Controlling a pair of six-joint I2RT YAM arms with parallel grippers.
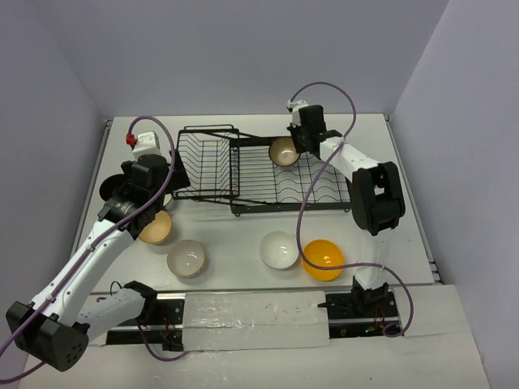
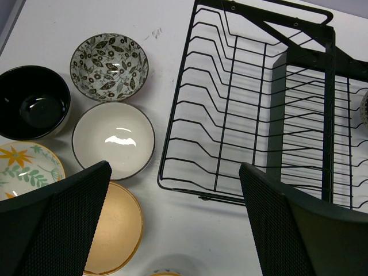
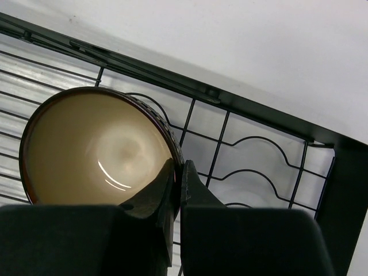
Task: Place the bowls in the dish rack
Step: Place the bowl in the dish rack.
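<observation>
The dish rack (image 1: pixel 235 174) (image 2: pixel 253 115) (image 3: pixel 172 77) stands across the far middle of the table (image 1: pixel 243 279). Its deeper basket section is on the left and its flat slotted section on the right.

The right gripper (image 1: pixel 295 148) (image 3: pixel 179 172) reaches over the slotted section near the middle of its far rail. Its jaws are pinched shut on the rim of a brown bowl (image 1: pixel 283 151) (image 3: pixel 92 149), with one finger inside the cream interior and one outside the dark wall. The bowl is tilted, with its opening towards the wrist camera, and it sits just inside the rack's far rail. Whether it touches the wires below cannot be told.

The left gripper (image 2: pixel 175 169) hangs over the table just off the basket's near left corner. Its jaws are spread wide and hold nothing. A tan bowl (image 1: pixel 154 227) (image 2: pixel 115 230) lies below it, partly under the left finger.

Past that bowl, on the table left of the basket, four more sit close together:
- a white bowl with a dark rim (image 2: pixel 113 138)
- a black bowl (image 2: pixel 34 106)
- a leaf-patterned bowl (image 2: pixel 109 66)
- a flower-painted bowl (image 2: pixel 26 169)

Nearer the arm bases, well apart from both grippers, three bowls stand upright in a loose row. They are a greyish bowl (image 1: pixel 186 258), a plain white bowl (image 1: pixel 279 250) and, touching it, an orange-yellow bowl (image 1: pixel 323 258).
</observation>
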